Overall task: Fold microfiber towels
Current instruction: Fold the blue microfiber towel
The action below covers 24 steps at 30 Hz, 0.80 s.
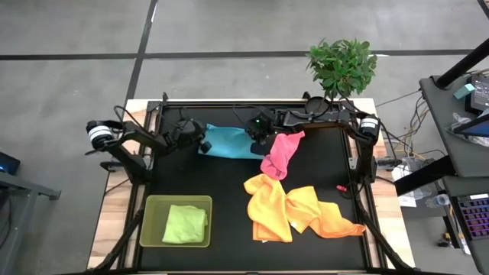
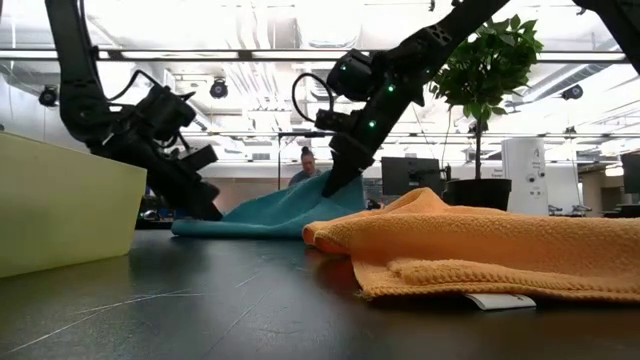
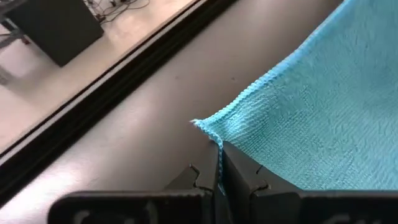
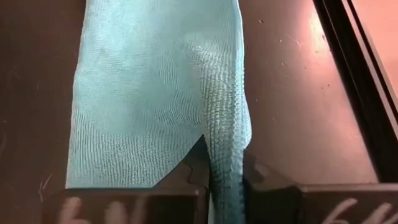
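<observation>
Pinching the light blue towel (image 1: 229, 142) at opposite edges, the left gripper (image 1: 202, 143) and the right gripper (image 1: 256, 136) hold it at the table's (image 1: 199, 179) back, fingers clamped on cloth. Just beside lies the pink towel (image 1: 280, 154), then yellow (image 1: 269, 206) and orange (image 1: 321, 215) towels; a lime green towel (image 1: 184, 223) sits in the tray (image 1: 177, 202).

The light blue towel (image 1: 229, 142) is beside the pink towel (image 1: 280, 154).
</observation>
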{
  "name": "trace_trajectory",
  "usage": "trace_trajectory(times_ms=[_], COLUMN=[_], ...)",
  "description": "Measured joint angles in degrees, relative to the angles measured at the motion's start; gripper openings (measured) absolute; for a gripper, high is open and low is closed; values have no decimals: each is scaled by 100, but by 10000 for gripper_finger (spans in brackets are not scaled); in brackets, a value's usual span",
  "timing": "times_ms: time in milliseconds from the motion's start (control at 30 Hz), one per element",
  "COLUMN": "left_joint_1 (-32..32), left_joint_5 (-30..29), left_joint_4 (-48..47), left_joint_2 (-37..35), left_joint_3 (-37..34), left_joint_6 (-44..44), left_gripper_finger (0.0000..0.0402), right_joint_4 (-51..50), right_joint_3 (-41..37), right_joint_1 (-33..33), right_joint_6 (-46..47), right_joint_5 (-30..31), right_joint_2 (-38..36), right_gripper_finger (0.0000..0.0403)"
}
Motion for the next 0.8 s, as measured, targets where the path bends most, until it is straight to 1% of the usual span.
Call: trace_trajectory(times_ms=[133, 200, 267, 367, 533, 667, 733, 800], left_joint_1=[0, 0, 0, 0, -13, -13, -11, -15], left_joint_5=[-29, -29, -29, -28, -7, 35, 408, 1043], left_joint_4=[-5, -13, -77, -288, -625, -962, -1176, -1316], left_joint_2=[-44, -104, -189, -440, -1136, -1767, -2056, -2258], left_joint_3=[12, 9, 7, 35, 42, 40, 40, 38], left_joint_6=[0, 0, 0, 0, 2, 42, 43, -15], left_gripper_finger=[0, 7, 22, 55, 110, 137, 142, 143], right_joint_4=[6, 21, 16, -142, -606, -857, -923, -929], right_joint_3=[-2, -1, 0, -2, -2, -2, -2, -4], right_joint_1=[-2, -15, -43, -108, -237, -313, -325, -324], right_joint_6=[7, 7, 7, 7, 115, 261, 360, 443], right_joint_5=[-8, 0, 28, 187, 202, 199, 199, 195], right_joint_2=[0, 0, 1, 0, -19, -35, -35, -37], right_gripper_finger=[57, 79, 100, 124, 142, 143, 144, 142])
